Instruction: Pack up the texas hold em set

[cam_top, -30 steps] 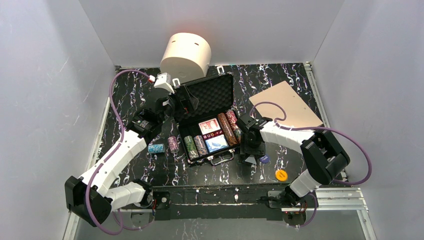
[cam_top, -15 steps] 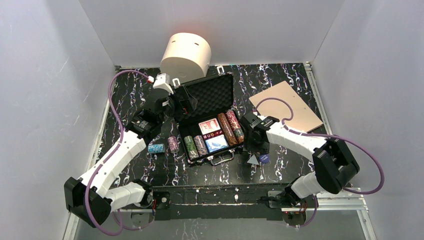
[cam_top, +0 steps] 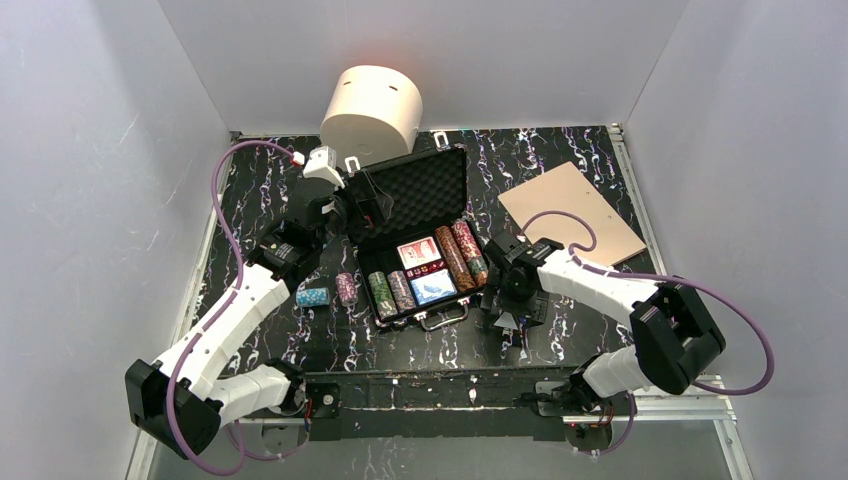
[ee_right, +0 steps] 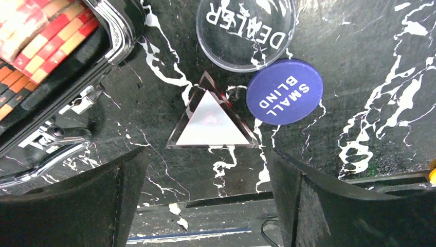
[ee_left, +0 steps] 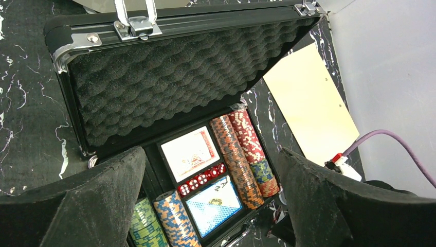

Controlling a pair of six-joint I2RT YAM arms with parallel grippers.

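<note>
The black briefcase (cam_top: 418, 250) lies open, its foam lid (cam_top: 415, 185) raised. Inside are chip stacks (ee_left: 239, 159), a red card deck (ee_left: 190, 153), a blue card deck (ee_left: 216, 203) and red dice (ee_left: 203, 177). Two loose chip stacks (cam_top: 346, 288) lie on the table left of the case. My left gripper (cam_top: 368, 205) is open and empty above the lid's left end, looking down into the case (ee_left: 211, 152). My right gripper (cam_top: 508, 303) is open and empty just above a clear triangle (ee_right: 212, 121), next to a blue SMALL BLIND chip (ee_right: 284, 91) and a clear DEALER button (ee_right: 246, 25). A yellow sliver (ee_right: 433, 170) shows at the edge.
The cream cylinder (cam_top: 372, 108) stands behind the case at the back. The tan flat board (cam_top: 572, 210) lies at the back right. The case's front corner and latch (ee_right: 61, 128) are close to my right gripper's left finger. The table's front edge is just below the triangle.
My right gripper has opened wider and still hangs over the clear triangle; its elbow swung right. My left arm shifted slightly left.
</note>
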